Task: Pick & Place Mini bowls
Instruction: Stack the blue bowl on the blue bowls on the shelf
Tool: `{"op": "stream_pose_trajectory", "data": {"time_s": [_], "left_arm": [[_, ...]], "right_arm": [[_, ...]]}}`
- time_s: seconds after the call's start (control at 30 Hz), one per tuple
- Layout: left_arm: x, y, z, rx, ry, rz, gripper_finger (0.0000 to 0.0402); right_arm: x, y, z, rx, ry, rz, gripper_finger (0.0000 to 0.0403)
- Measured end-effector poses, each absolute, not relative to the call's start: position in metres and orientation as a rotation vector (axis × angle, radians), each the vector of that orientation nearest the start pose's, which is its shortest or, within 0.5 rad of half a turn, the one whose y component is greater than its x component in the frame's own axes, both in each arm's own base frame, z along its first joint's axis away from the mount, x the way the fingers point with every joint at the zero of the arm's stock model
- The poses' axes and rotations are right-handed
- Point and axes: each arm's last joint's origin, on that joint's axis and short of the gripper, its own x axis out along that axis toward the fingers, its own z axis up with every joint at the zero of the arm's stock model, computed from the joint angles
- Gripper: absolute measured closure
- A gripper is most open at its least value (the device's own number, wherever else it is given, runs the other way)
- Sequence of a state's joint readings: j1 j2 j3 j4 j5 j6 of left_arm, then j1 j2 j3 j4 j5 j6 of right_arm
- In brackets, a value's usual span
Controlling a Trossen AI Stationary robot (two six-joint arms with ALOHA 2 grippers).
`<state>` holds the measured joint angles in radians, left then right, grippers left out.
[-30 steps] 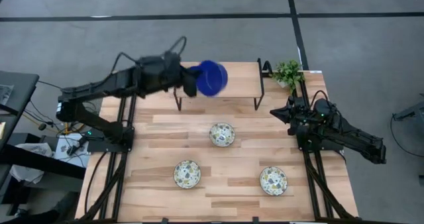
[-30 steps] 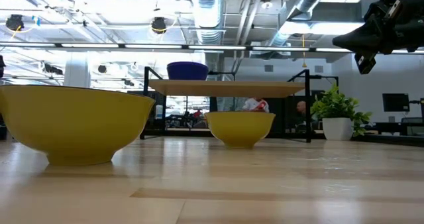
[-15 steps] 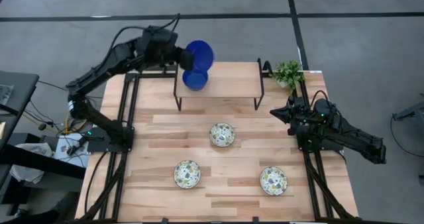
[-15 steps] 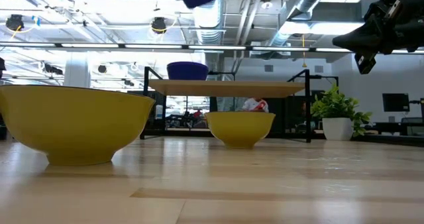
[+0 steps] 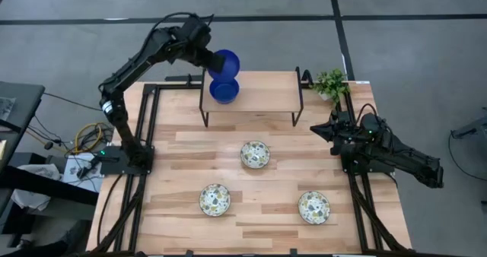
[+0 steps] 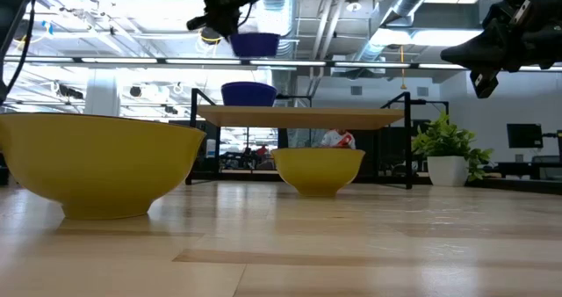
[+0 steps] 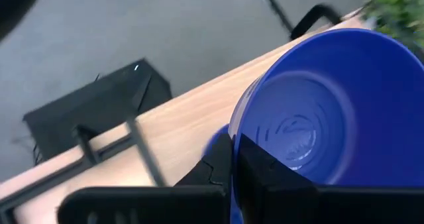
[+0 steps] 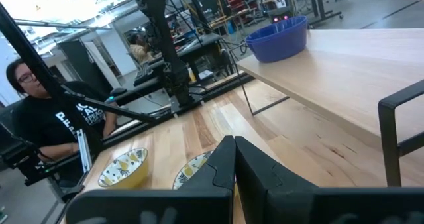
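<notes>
Person (image 8: 46, 128) behind table (right wrist view only)

Small green plant (image 5: 330, 82) in a white pot at the far right corner of the wooden desk (image 5: 259, 188), beside a black-legged wooden shelf (image 5: 266, 92), and a seated person (image 8: 50, 121) in the room behind.

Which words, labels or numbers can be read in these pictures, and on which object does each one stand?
White lettering on the person's black shirt, right wrist view: partly hidden, too blurred to read.
Mini bowls, raised shelf, table and arms: no text visible.
</notes>
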<state>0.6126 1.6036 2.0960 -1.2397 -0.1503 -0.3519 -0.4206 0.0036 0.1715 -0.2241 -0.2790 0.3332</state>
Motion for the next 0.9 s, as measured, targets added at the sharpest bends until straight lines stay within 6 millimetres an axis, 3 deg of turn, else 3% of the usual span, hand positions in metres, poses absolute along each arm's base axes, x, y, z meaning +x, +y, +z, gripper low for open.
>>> {"op": "stream_pose_trajectory", "data": {"time_s": [0.67,0.9], "left_arm": [[0.245,0.180,0.419,-0.551,0.851,0.768,0.0398],[0.247,0.181,0.410,-0.557,0.876,0.770,0.0398]], "right_arm": [[0.079,-0.027,0.199,0.352,0.029,-0.150,0.0403],[0.079,-0.027,0.199,0.352,0.029,-0.150,0.0403]]}}
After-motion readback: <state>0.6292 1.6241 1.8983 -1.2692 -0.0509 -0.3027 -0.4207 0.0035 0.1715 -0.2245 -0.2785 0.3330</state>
